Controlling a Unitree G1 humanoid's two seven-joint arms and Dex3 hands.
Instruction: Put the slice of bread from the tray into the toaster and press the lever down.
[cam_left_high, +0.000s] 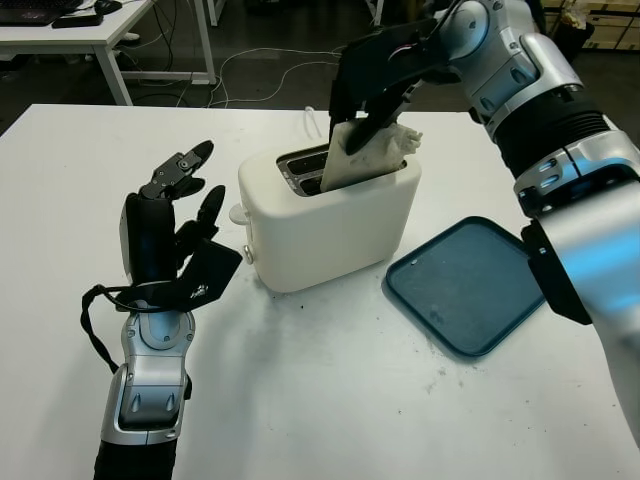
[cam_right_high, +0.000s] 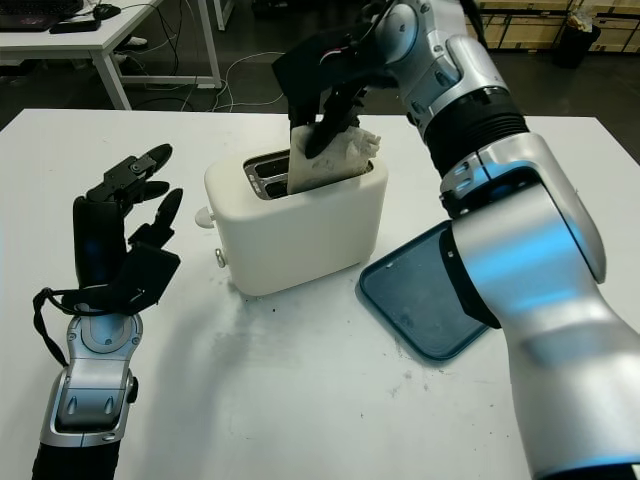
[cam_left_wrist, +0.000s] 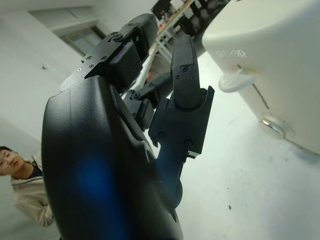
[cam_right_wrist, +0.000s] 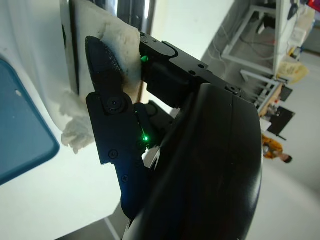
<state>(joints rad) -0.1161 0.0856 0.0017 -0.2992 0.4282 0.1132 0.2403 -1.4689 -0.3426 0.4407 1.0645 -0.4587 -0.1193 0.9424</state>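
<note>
A cream toaster (cam_left_high: 330, 225) stands mid-table with two slots on top. A pale, ragged slice of bread (cam_left_high: 362, 152) stands tilted in the near slot, its upper half sticking out. My right hand (cam_left_high: 372, 90) is above the toaster, shut on the top of the bread (cam_right_wrist: 127, 52). The toaster's lever knob (cam_left_high: 238, 213) sticks out of its left end, up high. My left hand (cam_left_high: 180, 205) is open, held upright above the table just left of the toaster, a little apart from the lever (cam_left_wrist: 240, 80). The blue tray (cam_left_high: 470, 285) lies bare to the toaster's right.
The white table (cam_left_high: 330, 400) has crumbs near the tray. Other desks (cam_left_high: 90, 35) and cables stand on the floor beyond the far edge. A person (cam_left_wrist: 20, 175) shows in the background of the left wrist view.
</note>
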